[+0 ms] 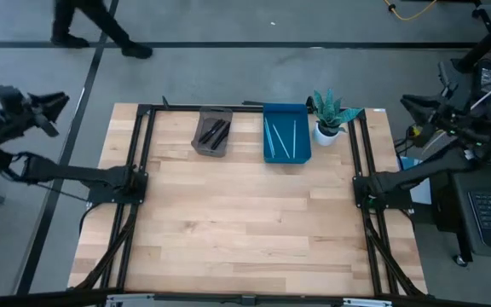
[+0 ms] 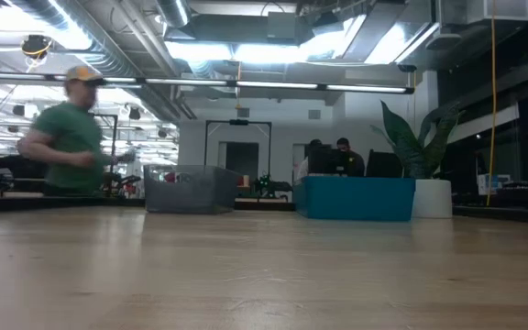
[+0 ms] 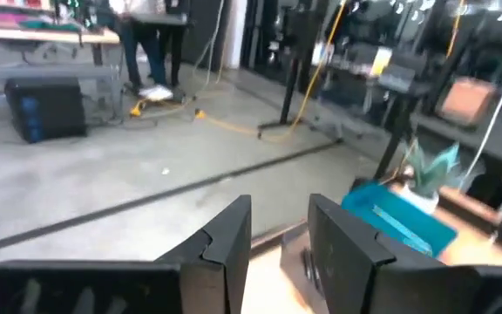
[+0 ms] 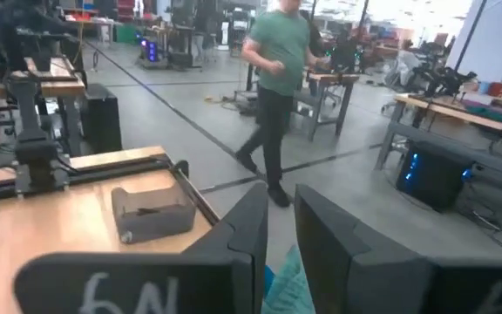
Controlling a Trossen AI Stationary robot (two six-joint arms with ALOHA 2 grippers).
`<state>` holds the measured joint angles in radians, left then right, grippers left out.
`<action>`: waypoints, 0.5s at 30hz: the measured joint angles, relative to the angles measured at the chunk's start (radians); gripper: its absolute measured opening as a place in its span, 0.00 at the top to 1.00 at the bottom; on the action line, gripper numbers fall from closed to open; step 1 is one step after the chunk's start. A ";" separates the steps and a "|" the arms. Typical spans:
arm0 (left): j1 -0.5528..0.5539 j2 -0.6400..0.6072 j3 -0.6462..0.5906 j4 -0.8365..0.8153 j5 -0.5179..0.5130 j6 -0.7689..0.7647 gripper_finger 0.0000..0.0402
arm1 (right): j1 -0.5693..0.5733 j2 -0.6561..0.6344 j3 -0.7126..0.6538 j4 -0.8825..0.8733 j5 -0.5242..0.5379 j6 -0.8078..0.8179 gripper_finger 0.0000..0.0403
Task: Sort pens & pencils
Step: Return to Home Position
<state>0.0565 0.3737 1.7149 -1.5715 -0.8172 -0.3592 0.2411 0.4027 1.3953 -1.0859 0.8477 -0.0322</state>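
Note:
A grey tray (image 1: 212,132) with dark pens lying in it sits at the table's far edge. Beside it, a blue tray (image 1: 285,134) holds several thin light pencils. Both trays rest flat on the wood, and both show in the low view as grey tray (image 2: 191,190) and blue tray (image 2: 356,198). My left gripper (image 1: 51,107) hangs off the table's left side, raised and open, touching nothing; its fingers (image 3: 234,235) stand apart. My right gripper (image 1: 412,107) hangs beyond the right edge, open by a narrow gap (image 4: 281,235), also touching nothing.
A potted plant (image 1: 331,115) in a white pot stands right of the blue tray at the far right corner. Black frame rails (image 1: 135,183) run along both table sides. A person in a green shirt (image 2: 67,137) walks behind the table. The wide wooden surface (image 1: 245,230) lies near the trays.

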 joint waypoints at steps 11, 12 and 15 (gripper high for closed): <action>0.173 -0.053 -0.296 0.237 0.345 0.081 0.77 | -0.126 -0.069 -0.299 0.220 -0.302 -0.052 0.84; 0.176 -0.071 -0.339 0.258 0.356 0.083 0.78 | -0.126 -0.092 -0.338 0.248 -0.305 -0.051 0.84; 0.186 -0.154 -0.470 0.346 0.364 0.081 0.83 | -0.126 -0.178 -0.462 0.367 -0.343 -0.050 0.84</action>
<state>0.2427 0.2201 1.2451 -1.2259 -0.4533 -0.2779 0.1146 0.2250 0.9331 -0.7188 0.5042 -0.0827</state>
